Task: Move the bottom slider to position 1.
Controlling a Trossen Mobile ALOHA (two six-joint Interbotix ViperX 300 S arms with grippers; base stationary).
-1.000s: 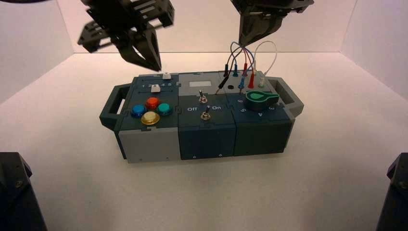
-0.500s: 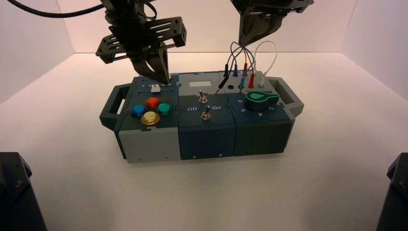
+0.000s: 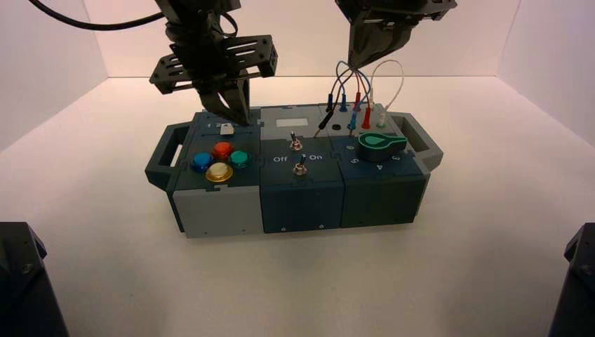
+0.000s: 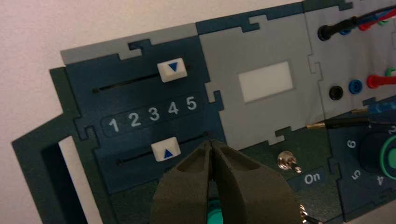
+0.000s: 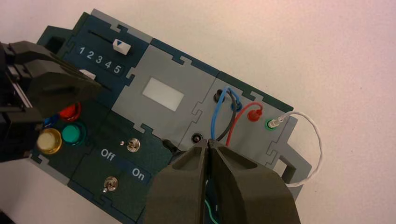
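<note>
One left gripper (image 4: 210, 142): over the slider panel (image 3: 210, 121) at the box's left end, its two fingers closed tip to tip with nothing between them, beside the bottom slider on its right-hand side and apart from it.
Bottom slider (image 4: 166, 149): a small white knob, sitting mid-track with its blue arrow at the 3, so away from position 1 (image 4: 113, 124).
Number row (image 4: 153, 113): white 1 to 5, printed between the two slider tracks.
Top slider (image 4: 172, 70): white too, near the 5 end of its track.
Buttons: red (image 3: 222, 150), blue (image 3: 202, 161), green (image 3: 240, 159) and yellow (image 3: 219, 172), grouped on the near left of the box.
Middle of the box: a pale blank window (image 3: 292, 122) at the far side, with two metal toggle switches (image 3: 296, 143) nearer.
Right side of the box: a green dial (image 3: 381, 145), and behind it wires (image 3: 365, 88) in black, blue, red and white.
Right gripper (image 5: 208, 142): above the wired end, fingers closed and holding nothing.
</note>
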